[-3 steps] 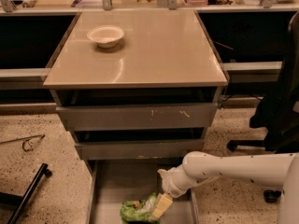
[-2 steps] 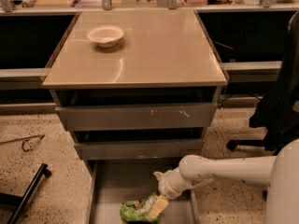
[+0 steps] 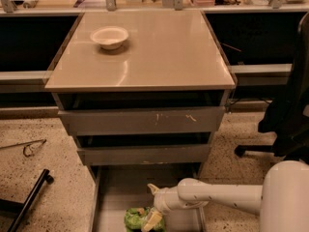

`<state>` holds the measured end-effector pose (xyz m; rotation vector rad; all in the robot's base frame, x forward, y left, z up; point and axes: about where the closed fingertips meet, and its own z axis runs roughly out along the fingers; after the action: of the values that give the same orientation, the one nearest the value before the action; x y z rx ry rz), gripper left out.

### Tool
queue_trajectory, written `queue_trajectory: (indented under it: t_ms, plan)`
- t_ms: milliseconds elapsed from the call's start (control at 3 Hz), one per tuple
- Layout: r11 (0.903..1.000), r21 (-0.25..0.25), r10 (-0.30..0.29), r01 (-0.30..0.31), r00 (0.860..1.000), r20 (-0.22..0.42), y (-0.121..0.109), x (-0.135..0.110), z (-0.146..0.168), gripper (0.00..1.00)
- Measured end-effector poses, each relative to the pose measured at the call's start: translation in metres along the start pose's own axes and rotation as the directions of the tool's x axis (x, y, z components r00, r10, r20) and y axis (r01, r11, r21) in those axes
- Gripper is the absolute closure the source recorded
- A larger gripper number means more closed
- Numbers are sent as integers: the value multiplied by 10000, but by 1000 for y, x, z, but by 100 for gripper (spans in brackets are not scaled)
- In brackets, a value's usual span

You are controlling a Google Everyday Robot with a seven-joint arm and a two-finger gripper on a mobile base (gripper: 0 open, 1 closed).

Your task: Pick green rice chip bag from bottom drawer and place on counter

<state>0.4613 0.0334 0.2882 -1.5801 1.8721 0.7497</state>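
Speckled floor [image 3: 43,178] surrounds the counter [image 3: 164,52], which bears a white bowl [image 3: 109,36] at its back left. Below the counter, the open bottom drawer [image 3: 123,187] holds the green rice chip bag [image 3: 136,220]. The gripper [image 3: 152,217] sits against the bag; it is open, not gripping.

Gripper [image 3: 152,205] at bag [image 3: 136,219] in bottom drawer [image 3: 123,187]

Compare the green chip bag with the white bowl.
The green rice chip bag is crumpled and bright green; the white bowl is smooth and round. The bag lies in the bottom drawer beside the pincer; the bowl stands on the counter. Both are similarly small.
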Motion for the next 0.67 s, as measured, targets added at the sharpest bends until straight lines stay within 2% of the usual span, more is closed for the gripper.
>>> queue_trajectory:
  t_ms: [333,667]
  plan:
    - [9999,-67,-141,143,9991,407,-3,15,35,0]
    - [9998,-213,-46,55,9989,464,-7,33,61,0]
